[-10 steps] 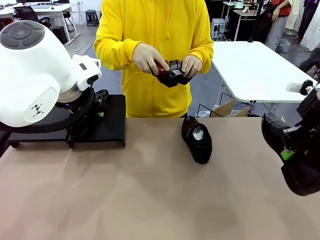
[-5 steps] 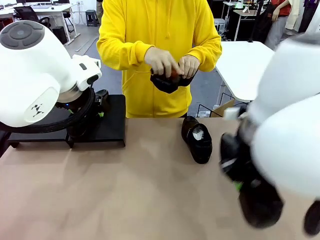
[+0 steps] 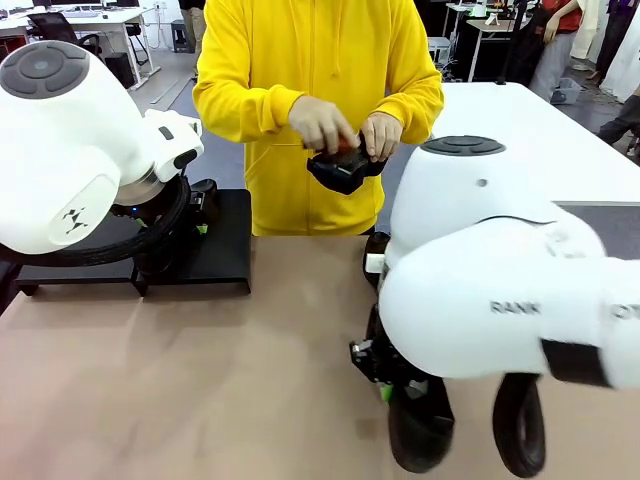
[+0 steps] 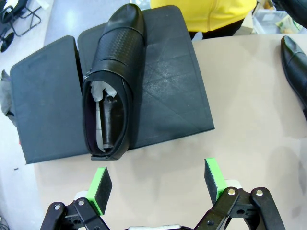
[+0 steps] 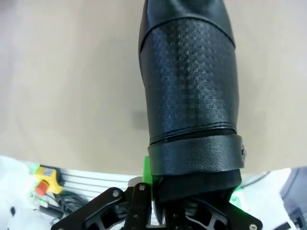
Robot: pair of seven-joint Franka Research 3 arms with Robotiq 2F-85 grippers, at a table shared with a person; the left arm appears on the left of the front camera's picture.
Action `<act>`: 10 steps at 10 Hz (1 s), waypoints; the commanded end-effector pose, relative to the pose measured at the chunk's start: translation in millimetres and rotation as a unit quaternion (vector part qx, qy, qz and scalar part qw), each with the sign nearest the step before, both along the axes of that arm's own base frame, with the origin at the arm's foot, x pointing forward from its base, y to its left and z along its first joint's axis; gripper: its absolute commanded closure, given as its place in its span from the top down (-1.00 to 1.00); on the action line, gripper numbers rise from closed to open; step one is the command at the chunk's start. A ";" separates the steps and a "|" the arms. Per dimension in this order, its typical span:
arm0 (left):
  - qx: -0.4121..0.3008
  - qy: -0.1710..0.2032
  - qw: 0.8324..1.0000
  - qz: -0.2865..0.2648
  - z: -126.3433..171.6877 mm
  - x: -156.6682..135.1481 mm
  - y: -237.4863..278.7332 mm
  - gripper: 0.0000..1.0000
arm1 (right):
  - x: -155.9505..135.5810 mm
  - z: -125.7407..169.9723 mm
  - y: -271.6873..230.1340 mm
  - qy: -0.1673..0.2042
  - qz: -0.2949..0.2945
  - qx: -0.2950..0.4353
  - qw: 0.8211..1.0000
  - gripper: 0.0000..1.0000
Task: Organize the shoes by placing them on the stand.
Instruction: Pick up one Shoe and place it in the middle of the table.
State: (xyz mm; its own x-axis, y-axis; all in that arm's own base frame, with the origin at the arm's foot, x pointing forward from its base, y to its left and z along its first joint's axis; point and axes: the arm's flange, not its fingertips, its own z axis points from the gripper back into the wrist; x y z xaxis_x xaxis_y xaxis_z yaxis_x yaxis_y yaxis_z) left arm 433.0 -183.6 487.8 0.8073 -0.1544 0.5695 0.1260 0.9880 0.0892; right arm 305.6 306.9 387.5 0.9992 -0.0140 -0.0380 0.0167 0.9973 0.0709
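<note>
One glossy black shoe (image 4: 112, 96), stuffed with white paper, lies on the matte-black stand (image 4: 168, 91). My left gripper (image 4: 158, 184) hovers open just in front of it; it also hangs over the stand (image 3: 228, 250) in the front view. My right gripper (image 5: 192, 189) is shut on the heel end of a second shoe (image 5: 192, 91), carried low over the table (image 3: 420, 435). A third shoe (image 3: 374, 250) lies on the table, mostly hidden behind my right arm. The person holds a fourth shoe (image 3: 345, 168) in both hands.
The brown tabletop (image 3: 200, 380) is bare between the stand and my right arm. The person in a yellow hoodie (image 3: 320, 60) stands at the far edge. A white table (image 3: 520, 130) stands behind on the right.
My right arm has swung from the right edge toward the table's middle, carrying its shoe. The person keeps turning a shoe in both hands. The left arm has not moved.
</note>
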 end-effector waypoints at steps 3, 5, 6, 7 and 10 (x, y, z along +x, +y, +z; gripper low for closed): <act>0.005 -0.006 1.000 0.010 0.5 1.6 -1.7 1.00 | 29.4 -32.3 45.5 0.019 0.004 0.014 1.000 -1.00; 0.005 -0.006 1.000 0.010 0.5 1.6 -1.7 1.00 | 31.0 -36.2 54.6 0.012 0.009 0.015 1.000 -1.00; 0.005 -0.006 1.000 0.010 0.5 1.6 -1.7 1.00 | 32.2 -35.2 54.1 0.011 0.004 0.018 1.000 -0.78; 0.005 -0.006 1.000 0.010 0.5 1.6 -1.7 1.00 | 32.4 -34.1 52.6 0.007 -0.003 0.019 1.000 -0.42; 0.005 -0.006 1.000 0.010 0.5 1.6 -1.7 1.00 | 21.1 -11.0 41.9 0.005 -0.003 0.042 0.999 0.67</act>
